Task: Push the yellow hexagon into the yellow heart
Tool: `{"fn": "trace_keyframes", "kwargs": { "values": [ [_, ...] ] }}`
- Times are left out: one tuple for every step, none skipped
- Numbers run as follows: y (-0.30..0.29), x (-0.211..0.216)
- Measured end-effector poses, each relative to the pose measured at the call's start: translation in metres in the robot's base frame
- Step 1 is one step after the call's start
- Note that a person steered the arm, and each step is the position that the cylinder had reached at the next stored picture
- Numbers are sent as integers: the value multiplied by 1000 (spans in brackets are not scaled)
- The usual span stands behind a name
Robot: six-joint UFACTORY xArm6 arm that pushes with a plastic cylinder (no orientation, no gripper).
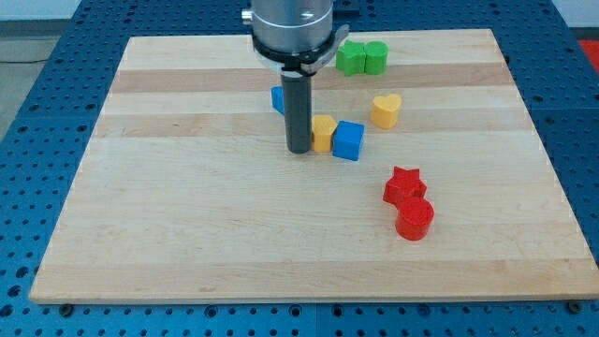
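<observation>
Pressing my tip (299, 149) against the yellow hexagon's (324, 134) left side, you are driving it rightward; a blue cube (348, 140) is touching it, blocking the way toward the yellow heart (386, 109) nearer the desk's (187, 215) top-right corner. No fingers here.

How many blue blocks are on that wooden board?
2: a blue cube near the board's centre, touching the yellow hexagon block, and another blue block mostly hidden behind the dark rod. More may be hidden.
</observation>
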State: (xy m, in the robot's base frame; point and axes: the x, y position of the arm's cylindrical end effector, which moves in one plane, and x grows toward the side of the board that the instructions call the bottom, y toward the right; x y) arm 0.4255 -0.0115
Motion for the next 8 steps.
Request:
{"fn": "trace_keyframes", "kwargs": {
  "values": [
    [18, -10],
    [33, -17],
    [42, -23],
    [53, -26],
    [54, -26],
    [57, -26],
    [38, -26],
    [13, -16]
  ]
}}
